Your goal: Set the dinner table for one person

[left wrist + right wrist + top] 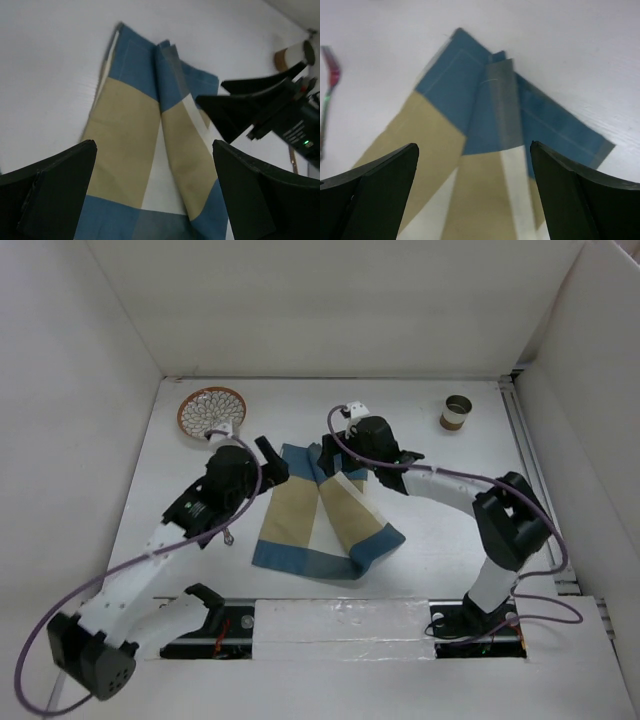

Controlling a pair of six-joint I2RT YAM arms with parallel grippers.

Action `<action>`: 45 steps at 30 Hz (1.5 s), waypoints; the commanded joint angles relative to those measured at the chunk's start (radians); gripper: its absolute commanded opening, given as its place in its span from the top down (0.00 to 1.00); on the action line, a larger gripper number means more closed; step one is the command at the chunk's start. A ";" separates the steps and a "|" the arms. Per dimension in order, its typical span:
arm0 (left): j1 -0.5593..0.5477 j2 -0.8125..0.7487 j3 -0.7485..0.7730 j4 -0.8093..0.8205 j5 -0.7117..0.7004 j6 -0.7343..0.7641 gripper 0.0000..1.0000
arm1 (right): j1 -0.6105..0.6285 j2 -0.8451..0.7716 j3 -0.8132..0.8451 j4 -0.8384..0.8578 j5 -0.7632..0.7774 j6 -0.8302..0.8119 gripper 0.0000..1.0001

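Leaning over the placemat (320,515), left tool (152,145) and right tool (472,150) gape

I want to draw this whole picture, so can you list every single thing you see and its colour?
dinner table: one, white, under everything
placemat: one, blue and tan checks, middle of the table, rumpled with a raised fold
plate: one, white pattern with a brown rim, far left
cup: one, tan and white, far right
fork: one, silvery, on the table left of the placemat
arms: two, black and white, left arm and right arm, either side of the placemat
left claw: one, black, open, over the placemat
right claw: one, black, open, over the placemat
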 commanded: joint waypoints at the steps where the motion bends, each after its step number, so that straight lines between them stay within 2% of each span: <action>1: 0.005 0.155 -0.058 0.119 0.153 -0.088 0.00 | -0.068 0.110 0.092 -0.084 -0.065 -0.094 0.01; 3: 0.005 0.238 -0.078 0.143 0.167 -0.088 0.00 | -0.092 0.145 0.117 -0.084 -0.152 -0.107 0.01; 9: -0.007 0.364 -0.159 0.244 0.199 -0.134 0.00 | -0.110 0.231 0.171 -0.084 -0.220 -0.128 0.01; 13: -0.017 0.474 -0.159 0.232 0.162 -0.157 0.00 | -0.121 0.278 0.189 -0.084 -0.257 -0.128 0.03; 17: -0.027 0.606 -0.159 0.209 0.098 -0.189 0.00 | -0.121 0.314 0.189 -0.084 -0.269 -0.128 0.09; 20: -0.038 0.706 -0.138 0.189 0.069 -0.212 0.00 | -0.121 0.333 0.198 -0.084 -0.269 -0.128 0.21; 24: -0.075 0.804 -0.063 0.111 0.006 -0.246 0.00 | -0.121 0.333 0.198 -0.084 -0.280 -0.128 0.45; 25: -0.087 0.816 -0.052 0.099 0.006 -0.246 0.00 | -0.121 0.333 0.189 -0.084 -0.280 -0.128 0.57; 26: -0.087 0.829 -0.029 0.076 -0.010 -0.257 0.00 | -0.130 0.333 0.189 -0.084 -0.280 -0.128 0.63; 27: -0.087 0.853 -0.018 0.060 -0.010 -0.272 0.00 | -0.130 0.333 0.189 -0.084 -0.291 -0.128 0.76; 31: -0.087 0.898 0.026 0.008 -0.010 -0.295 0.00 | -0.151 0.293 0.171 -0.084 -0.291 -0.128 1.00; 36: -0.087 0.886 0.006 0.008 -0.010 -0.314 0.00 | -0.217 0.148 0.137 -0.134 -0.193 -0.118 1.00; 41: -0.087 0.898 0.029 -0.001 -0.020 -0.323 0.00 | -0.323 0.083 0.178 -0.361 -0.038 -0.141 1.00; 45: -0.087 0.898 0.039 -0.001 -0.020 -0.332 0.00 | -0.389 0.029 0.148 -0.440 0.071 -0.115 1.00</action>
